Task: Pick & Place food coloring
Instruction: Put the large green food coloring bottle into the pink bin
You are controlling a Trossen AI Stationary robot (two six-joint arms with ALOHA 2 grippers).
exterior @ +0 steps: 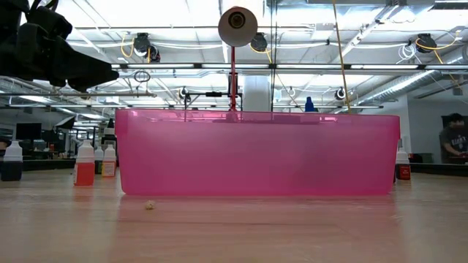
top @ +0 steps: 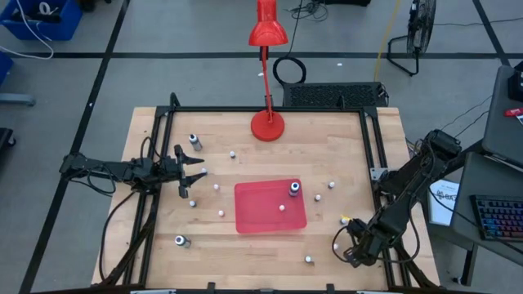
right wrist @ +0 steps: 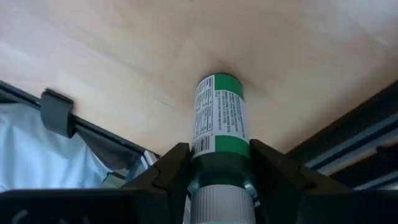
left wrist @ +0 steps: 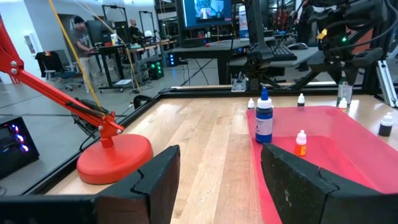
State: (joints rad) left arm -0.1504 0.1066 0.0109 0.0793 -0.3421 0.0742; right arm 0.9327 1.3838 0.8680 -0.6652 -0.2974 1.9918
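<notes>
- The right hand (right wrist: 214, 168) sits low near the desk's (top: 327, 131) front right corner, clenched on a green-labelled bottle (right wrist: 219, 124) of food coloring; the right wrist view shows both dark fingers pressed against its sides just above the white cap.
- The left hand (top: 194, 173) hovers by the desk's left edge with its fingers spread and nothing between them.
- The red tray (top: 270, 206) lies near the middle of the desk. A dark-topped vial (top: 294, 189) stands at its back right corner and a small white bottle (top: 282, 207) sits inside it.
- Other small bottles are scattered over the desk on both sides of the tray, so most of the set is not yet placed.
- The red lamp (top: 267, 122) stands at the back edge, clear of the likely path.
- The step in hand looks like carrying the held bottle to the tray. To do it well:
  - lift straight up before travelling, so it clears the loose bottles near the front right corner;
  - keep the grip firm, as the bottle is round and could twist;
  - lower into a bare part of the tray, away from the vial, and let go only once it rests.
</notes>
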